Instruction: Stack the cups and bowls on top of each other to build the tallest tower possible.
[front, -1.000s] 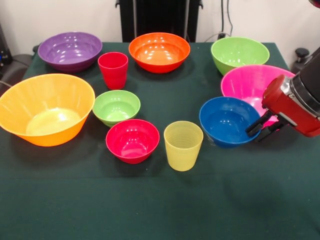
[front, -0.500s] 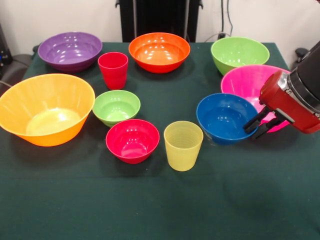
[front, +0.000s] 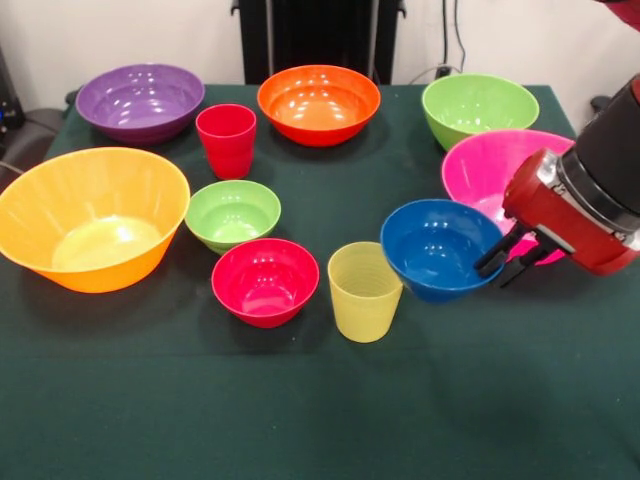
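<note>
My gripper (front: 492, 272) comes in from the right and is shut on the right rim of the small blue bowl (front: 435, 245). It holds the bowl tilted, its left edge close to the yellow cup (front: 365, 290). The yellow cup stands upright at front centre. The red cup (front: 226, 140) stands upright at the back left. The small red bowl (front: 265, 280) sits left of the yellow cup, and the small green bowl (front: 232, 213) sits behind it. Each of these stands singly on the cloth.
The purple bowl (front: 140, 100), orange bowl (front: 318, 102) and medium green bowl (front: 479, 107) line the far edge. The large orange-yellow bowl (front: 90, 215) is at the left. The pink bowl (front: 490, 165) is behind my gripper. A dark green cloth (front: 300, 400) covers the table.
My gripper has moved left with the small blue bowl in it, bringing the bowl from beside the pink bowl to next to the yellow cup. Nothing else moved.
</note>
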